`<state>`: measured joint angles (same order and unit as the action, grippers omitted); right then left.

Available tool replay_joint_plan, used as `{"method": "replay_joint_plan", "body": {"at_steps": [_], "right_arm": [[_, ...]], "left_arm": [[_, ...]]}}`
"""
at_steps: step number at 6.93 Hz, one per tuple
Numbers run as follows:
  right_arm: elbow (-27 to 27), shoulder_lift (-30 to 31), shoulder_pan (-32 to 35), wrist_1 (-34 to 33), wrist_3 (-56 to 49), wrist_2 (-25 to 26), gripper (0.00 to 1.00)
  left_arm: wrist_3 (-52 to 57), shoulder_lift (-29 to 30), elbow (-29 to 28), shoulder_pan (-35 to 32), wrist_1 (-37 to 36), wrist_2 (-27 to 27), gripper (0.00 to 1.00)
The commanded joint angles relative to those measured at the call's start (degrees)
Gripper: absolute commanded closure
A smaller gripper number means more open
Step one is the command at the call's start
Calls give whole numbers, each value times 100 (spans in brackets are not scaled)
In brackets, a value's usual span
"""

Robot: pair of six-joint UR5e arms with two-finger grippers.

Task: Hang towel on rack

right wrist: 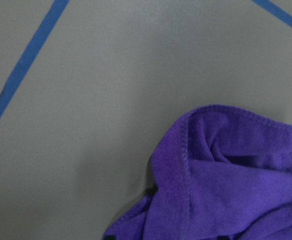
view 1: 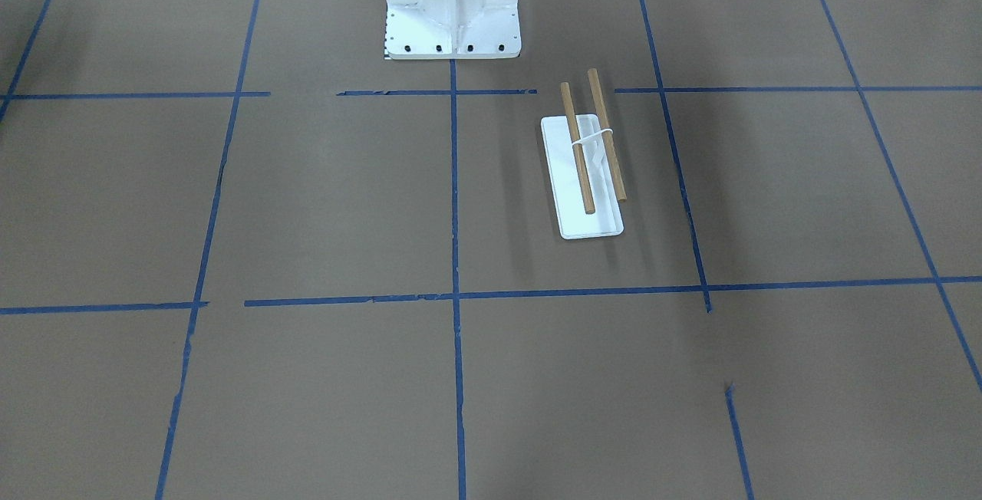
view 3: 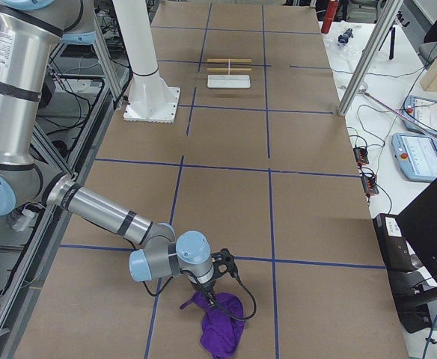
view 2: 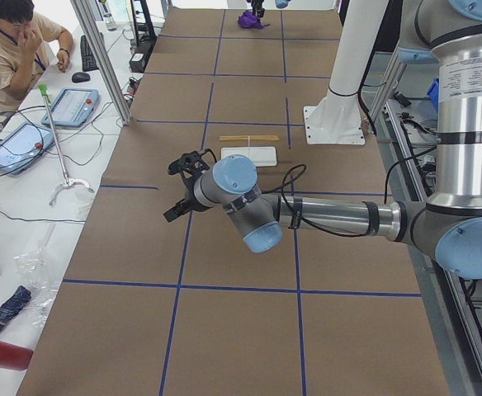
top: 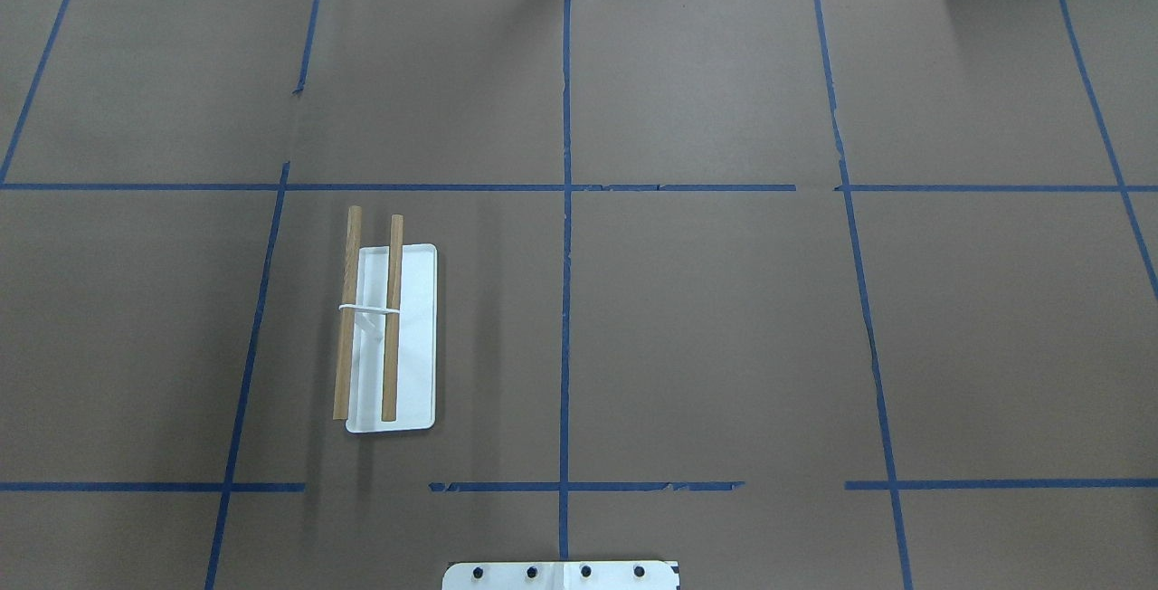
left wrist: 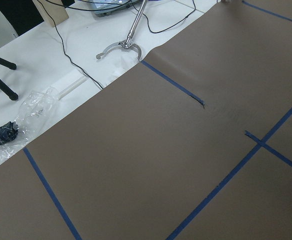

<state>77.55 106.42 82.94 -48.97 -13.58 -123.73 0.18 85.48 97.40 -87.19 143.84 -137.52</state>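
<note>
The rack (top: 412, 337), with a white flat base and two brown wooden rods, stands bare on the robot's left half of the table; it also shows in the front view (view 1: 594, 220) and both side views (view 2: 249, 153) (view 3: 228, 75). The purple towel (view 3: 222, 329) lies bunched on the brown paper at the table's right end, and fills the lower right of the right wrist view (right wrist: 226, 185). My right gripper (view 3: 215, 288) is down at the towel's edge; it is partly open. My left gripper (view 2: 183, 186) hovers over the table's left part, away from the rack; it is open.
The white bolted pedestal (view 1: 453, 9) stands at the robot's side of the table, near the rack. An operator (view 2: 10, 41) sits beyond the long side opposite the robot. A metal grabber tool (left wrist: 121, 47) and a plastic bag (left wrist: 31, 112) lie on the white side table there.
</note>
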Motion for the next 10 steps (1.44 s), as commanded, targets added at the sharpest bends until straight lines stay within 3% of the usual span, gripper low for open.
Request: {"method": "replay_joint_plan", "body": {"at_steps": [1,4,5,6,7,10], "right_arm": [[-116,81,-102,1,-22,-11,27],[-169,-59,-304,1,4,51,32],[-178,-69,-331,-7,-13,68,40],[-178,-69,-331,1,-66,181,77],[-170,-69,-418,10,-597,191,100],[109,-60,-384,2,-1120,122,100]], "left_arm": [[0,3,16,-9,4,-90,0],[0,21,33,0,-5,-90,0],[0,21,33,-9,-5,-90,0],[0,30,33,0,-5,-90,0],[0,30,42,0,-5,-90,0],[-226,195,33,0,-101,-117,0]]}}
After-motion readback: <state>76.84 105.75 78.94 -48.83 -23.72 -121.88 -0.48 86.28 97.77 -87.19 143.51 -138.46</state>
